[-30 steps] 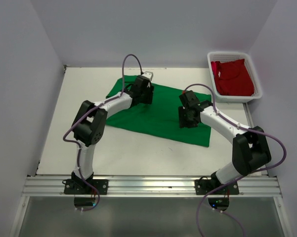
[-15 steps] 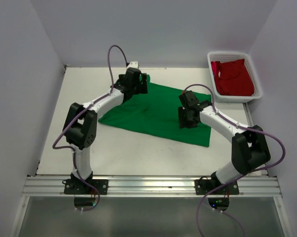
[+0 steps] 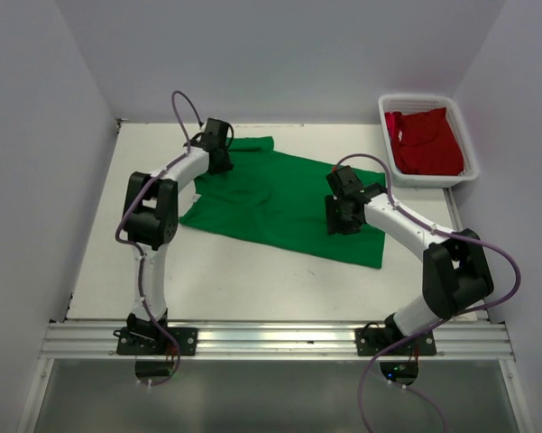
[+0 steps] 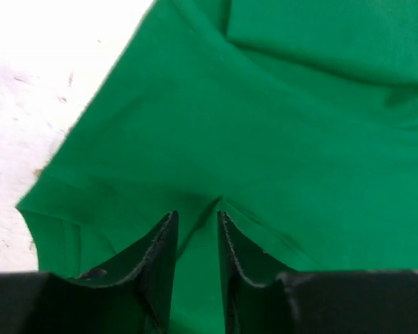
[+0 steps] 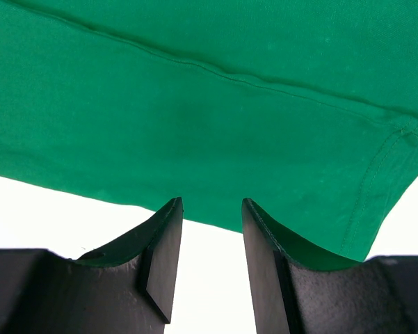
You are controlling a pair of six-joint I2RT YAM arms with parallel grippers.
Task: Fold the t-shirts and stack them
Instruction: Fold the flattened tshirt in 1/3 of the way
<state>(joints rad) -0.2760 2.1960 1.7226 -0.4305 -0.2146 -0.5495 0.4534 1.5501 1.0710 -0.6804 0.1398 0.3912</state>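
The bright green t-shirt lies spread across the middle of the table. My left gripper is at its far left corner. In the left wrist view the gripper has its jaws nearly together on a raised crease of the green cloth. My right gripper rests over the shirt's right part. In the right wrist view the gripper is open, bare table shows between the jaws, and the shirt's hem lies just ahead. The red t-shirt lies bunched in the basket.
The white mesh basket stands at the far right corner of the table. Grey walls close in the left, back and right sides. An aluminium rail runs along the near edge by the arm bases.
My left gripper has moved left and away, from the shirt's upper middle to its far left corner, and the green cloth there has changed shape. The right arm has not moved.
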